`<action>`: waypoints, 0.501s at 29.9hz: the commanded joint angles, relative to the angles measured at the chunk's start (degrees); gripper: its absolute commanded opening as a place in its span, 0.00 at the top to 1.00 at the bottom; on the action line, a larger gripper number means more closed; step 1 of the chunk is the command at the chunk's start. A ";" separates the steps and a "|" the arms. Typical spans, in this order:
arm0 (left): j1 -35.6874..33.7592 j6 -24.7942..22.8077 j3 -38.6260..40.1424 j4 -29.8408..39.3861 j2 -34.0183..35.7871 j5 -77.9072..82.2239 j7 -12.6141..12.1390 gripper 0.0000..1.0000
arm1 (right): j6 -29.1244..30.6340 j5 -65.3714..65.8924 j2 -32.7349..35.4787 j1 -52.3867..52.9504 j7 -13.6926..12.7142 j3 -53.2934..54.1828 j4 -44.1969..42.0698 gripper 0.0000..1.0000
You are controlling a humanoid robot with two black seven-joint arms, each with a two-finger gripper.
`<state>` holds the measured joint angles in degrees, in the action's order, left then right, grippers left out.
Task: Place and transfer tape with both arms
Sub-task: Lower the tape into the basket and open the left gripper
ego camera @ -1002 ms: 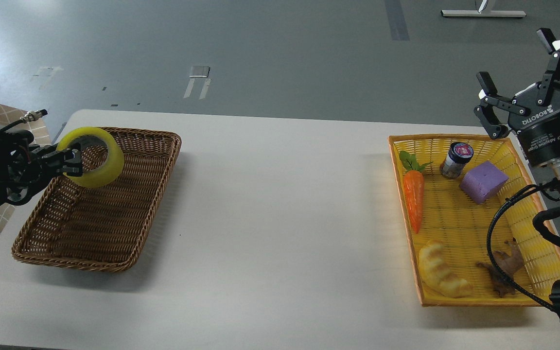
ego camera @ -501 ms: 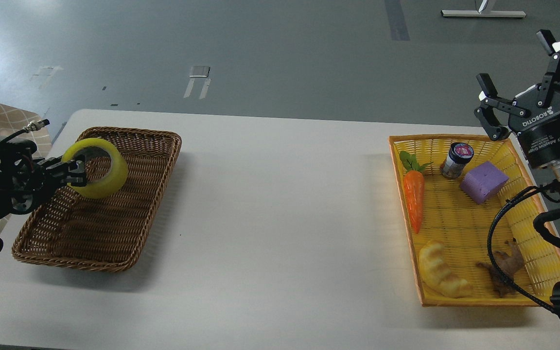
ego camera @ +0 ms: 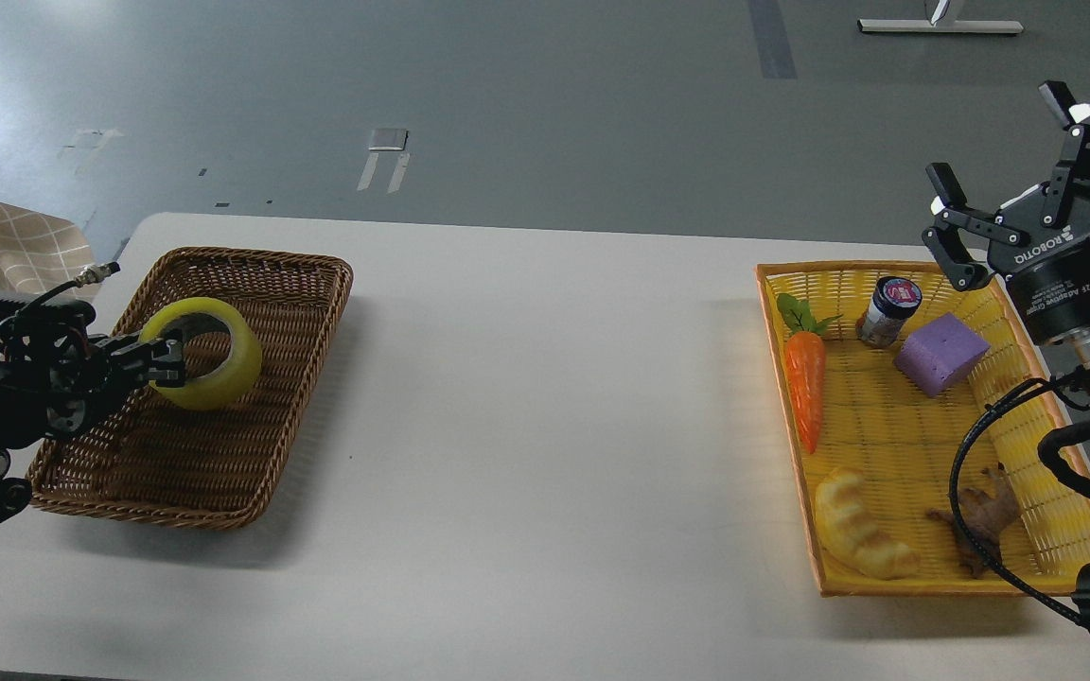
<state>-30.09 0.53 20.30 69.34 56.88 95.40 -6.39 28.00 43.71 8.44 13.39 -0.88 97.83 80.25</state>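
Glossy yellow tape (ego camera: 204, 353) pinched by left gripper (ego camera: 169, 364) over brown basket (ego camera: 252, 473), right gripper (ego camera: 1009, 161) spread wide, white table (ego camera: 545, 397) between baskets

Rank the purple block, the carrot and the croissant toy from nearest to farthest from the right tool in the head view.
Measured from the right tool:
1. Purple block, at the yellow basket's far right, just below the tool.
2. Carrot, along the basket's left side.
3. Croissant toy, in the basket's near left corner, farthest.
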 commanded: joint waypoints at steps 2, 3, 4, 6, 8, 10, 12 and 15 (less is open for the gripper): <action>0.03 0.00 -0.09 -0.52 0.07 -0.04 2.78 0.81 | 0.00 -0.03 -0.09 -0.12 0.00 0.00 -0.01 0.00; 0.03 0.00 -0.09 -0.61 0.16 -0.04 3.05 0.79 | 0.00 -0.03 -0.09 -0.12 0.00 0.00 -0.01 0.00; 0.03 0.00 -0.09 -0.61 0.16 -0.04 3.14 0.74 | 0.00 -0.03 -0.09 -0.12 0.00 0.00 0.08 0.00; 0.03 0.00 -0.09 -0.61 0.16 -0.12 3.14 0.72 | 0.00 -0.03 -0.09 -0.21 0.00 0.00 0.17 0.00; 0.03 0.00 -0.09 -0.61 0.07 -0.21 3.22 0.72 | 0.00 -0.03 -0.09 -0.21 0.00 0.00 0.08 0.00; 0.03 0.09 -0.09 -0.61 0.07 -0.21 3.23 0.71 | 0.00 -0.03 0.00 -0.21 0.00 0.08 -0.01 0.00; 0.12 0.17 -0.09 -0.79 -0.02 -0.21 3.66 0.61 | 0.00 -0.03 0.00 -0.30 0.00 0.00 0.08 0.00; 0.21 0.70 -0.26 -2.18 -0.19 -0.04 4.63 0.39 | 0.00 -0.03 0.00 -0.38 0.00 0.00 0.08 0.00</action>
<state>-29.99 0.77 20.20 68.48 56.94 95.19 -2.66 28.00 43.68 8.40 13.10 -0.88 97.83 80.36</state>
